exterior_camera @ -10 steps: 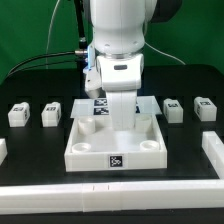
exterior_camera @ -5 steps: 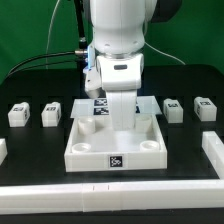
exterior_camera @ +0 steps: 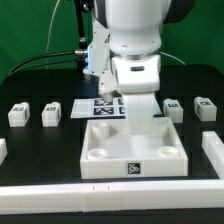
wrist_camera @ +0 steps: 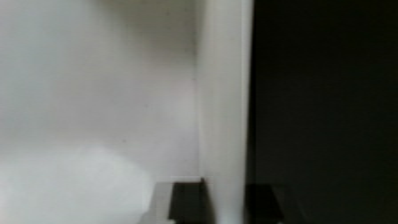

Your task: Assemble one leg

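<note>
Four small white legs lie on the black table in the exterior view, two at the left (exterior_camera: pixel 17 113) (exterior_camera: pixel 51 113) and two at the right (exterior_camera: pixel 172 108) (exterior_camera: pixel 205 108). Each carries a marker tag. The large white square panel (exterior_camera: pixel 100 158) with round corner sockets lies in front of them. My gripper (exterior_camera: pixel 138 118) reaches down onto the panel's far wall. In the wrist view my gripper (wrist_camera: pixel 226 205) has its dark fingers (wrist_camera: pixel 187 203) on either side of the panel's thin white wall (wrist_camera: pixel 226 100), shut on it.
The marker board (exterior_camera: pixel 100 104) lies behind the panel, partly hidden by the arm. A white rail (exterior_camera: pixel 100 190) runs along the table's front. White blocks stand at the left (exterior_camera: pixel 2 150) and right (exterior_camera: pixel 212 148) edges. Cables hang behind the arm.
My arm has moved toward the exterior view's right, and the white square panel has slid the same way with it. The four legs have not moved.
</note>
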Robot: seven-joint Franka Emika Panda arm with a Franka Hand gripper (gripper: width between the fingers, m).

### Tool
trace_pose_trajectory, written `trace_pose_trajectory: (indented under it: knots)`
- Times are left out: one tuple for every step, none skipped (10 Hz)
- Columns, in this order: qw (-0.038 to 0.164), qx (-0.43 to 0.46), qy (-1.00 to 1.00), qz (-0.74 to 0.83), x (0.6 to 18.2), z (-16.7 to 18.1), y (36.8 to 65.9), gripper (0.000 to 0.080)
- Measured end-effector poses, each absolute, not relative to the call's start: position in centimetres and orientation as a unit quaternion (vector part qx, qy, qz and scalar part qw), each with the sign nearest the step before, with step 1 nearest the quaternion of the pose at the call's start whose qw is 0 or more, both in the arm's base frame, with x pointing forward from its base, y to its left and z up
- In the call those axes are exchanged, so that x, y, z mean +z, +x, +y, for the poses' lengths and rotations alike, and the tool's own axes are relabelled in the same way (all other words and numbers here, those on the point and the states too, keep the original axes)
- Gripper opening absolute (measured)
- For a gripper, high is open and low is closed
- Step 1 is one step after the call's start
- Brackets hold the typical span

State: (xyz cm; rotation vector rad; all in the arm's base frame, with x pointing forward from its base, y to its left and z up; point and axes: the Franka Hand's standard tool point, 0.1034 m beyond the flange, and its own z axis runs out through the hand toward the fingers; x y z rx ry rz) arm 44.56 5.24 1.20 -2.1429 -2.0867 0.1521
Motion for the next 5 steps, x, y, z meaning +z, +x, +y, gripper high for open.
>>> trace_pose_trajectory:
  knots:
    - [0.073,0.046,-0.713,-0.696,1.2,6.0,45.1,0.0077]
    - [0.073,0.041,-0.711,-0.698,1.2,7.2,45.8,0.0077]
    - [0.072,0.036,-0.711,-0.699,1.2,7.9,46.4,0.0077]
    - [0.072,0.035,-0.716,-0.694,1.3,8.2,46.8,0.0077]
    - [0.071,0.034,-0.719,-0.691,1.2,8.2,47.0,0.0077]
